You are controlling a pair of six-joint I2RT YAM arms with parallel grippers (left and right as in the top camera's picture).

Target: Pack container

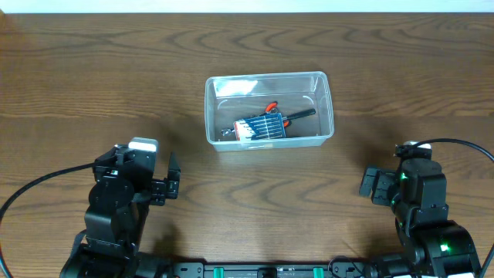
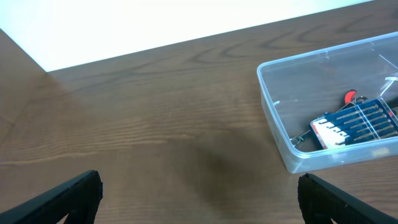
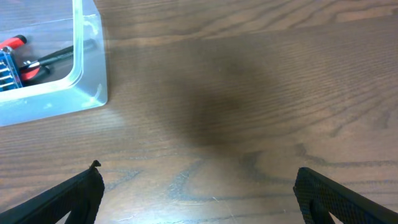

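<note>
The brown wood-grain table point(image 1: 93, 77) fills the overhead view. On it, a little toward 12 o'clock from centre, stands the clear rectangular plastic container with rounded corners and a rim point(image 1: 268, 76), its long sides running from 9 to 3 o'clock.

The left gripper point(image 1: 173, 179) hangs at about 8 o'clock from the container and well apart from it. Its black fingers point(image 2: 68, 199) are spread wide with only bare table between them. The right gripper point(image 1: 369, 184) hangs at about 4 o'clock from the container. Its jaws are also wide apart, fingers point(image 3: 348, 196) holding nothing.

Inside the container, toward its 6 o'clock wall, lies a flat blue pack of small tools point(image 1: 261, 127). At 1 o'clock from the pack, touching it, lies a thin tool with red and black handles point(image 1: 287, 116).
</note>
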